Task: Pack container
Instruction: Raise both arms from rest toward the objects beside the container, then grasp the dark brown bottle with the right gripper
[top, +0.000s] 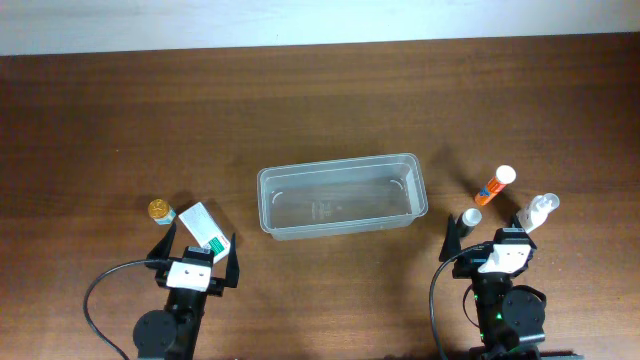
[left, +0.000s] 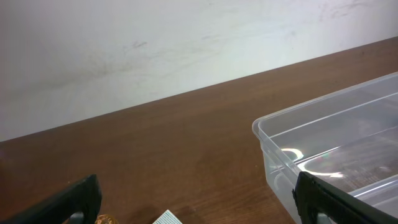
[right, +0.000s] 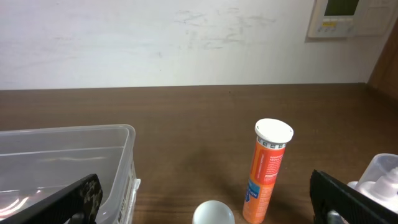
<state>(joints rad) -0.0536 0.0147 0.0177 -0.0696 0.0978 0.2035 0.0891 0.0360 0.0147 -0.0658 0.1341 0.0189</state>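
The clear plastic container (top: 340, 167) lies empty at the table's middle. My left gripper (top: 197, 252) is open and empty, near the front edge, with a white and green box (top: 203, 228) between its fingers and a gold-capped jar (top: 160, 211) to its left. In the left wrist view (left: 199, 208) the container (left: 273, 134) is at the right. My right gripper (top: 490, 242) is open and empty. Ahead of it stand an orange tube (top: 495, 186), a grey-capped bottle (top: 471, 218) and a clear white bottle (top: 538, 210). The right wrist view (right: 208, 196) shows the orange tube (right: 264, 174) upright.
The brown wooden table runs back to a white wall. In the right wrist view the container's corner (right: 121, 143) is at the left, the round grey cap (right: 213, 214) is between the fingers, and the clear white bottle (right: 379, 177) is at the right edge.
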